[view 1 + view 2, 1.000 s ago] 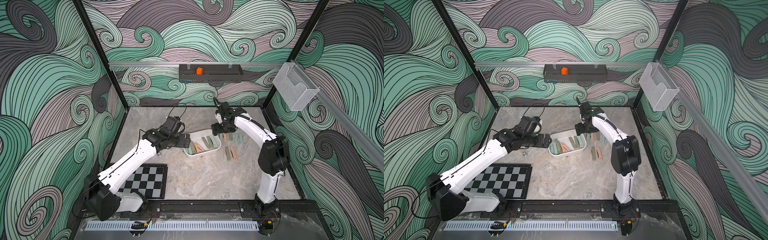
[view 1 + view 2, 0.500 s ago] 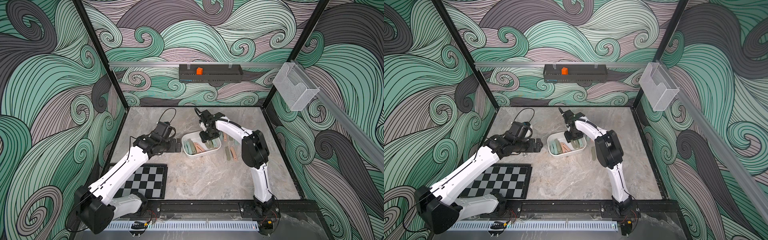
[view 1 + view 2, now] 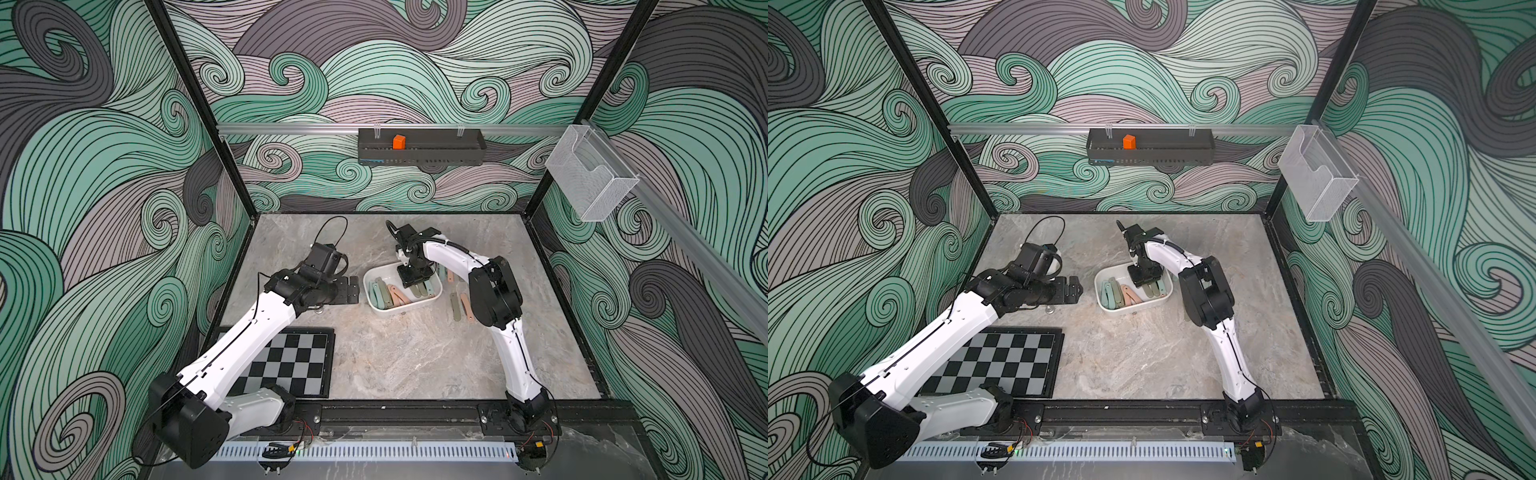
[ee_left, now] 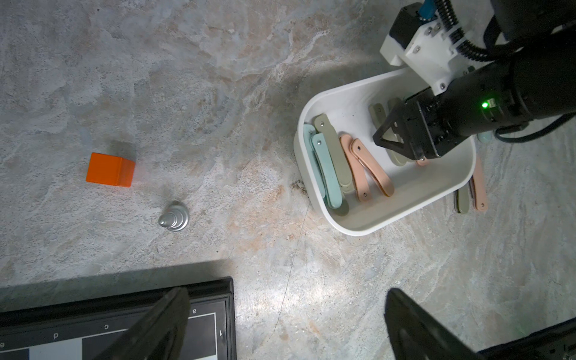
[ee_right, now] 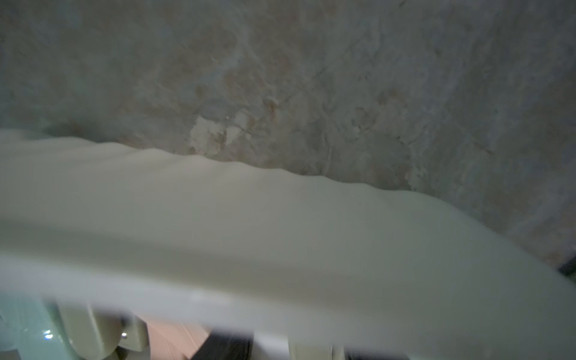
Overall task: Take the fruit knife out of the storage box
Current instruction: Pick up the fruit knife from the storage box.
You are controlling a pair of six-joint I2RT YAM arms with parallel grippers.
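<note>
The white storage box (image 3: 371, 291) sits on the gray stone surface (image 3: 415, 361). Folded fruit knives (image 4: 336, 162) lie inside it, side by side. Some are blue-green, some are dull green and some are pink. A few loose knives (image 3: 457, 306) lie on the surface just outside the box, on the right arm's side.

The right end effector (image 3: 411, 283) reaches down into the box from above. Its black fingers (image 4: 389, 137) are low among the knives, right at one dull green knife (image 4: 395, 158). I cannot tell if they are squeezing it or are just close to it. The right wrist view is blurry and shows mostly the box's white wall.

The left end effector (image 3: 353, 289) hangs just beside the box, on the left arm's side. Its fingers are spread wide apart and it holds nothing.

Farther out on that same side of the box, a small orange block (image 4: 110, 170) and a silver chess piece (image 4: 174, 216) stand on the surface. A black and white chessboard (image 3: 299, 361) lies there too, nearer the front than the box. High on the back wall behind the box hangs a black tray (image 3: 440, 151) with an orange piece (image 3: 399, 142) in it. A clear mesh basket (image 3: 590, 183) hangs on the side wall, well apart from the box.
</note>
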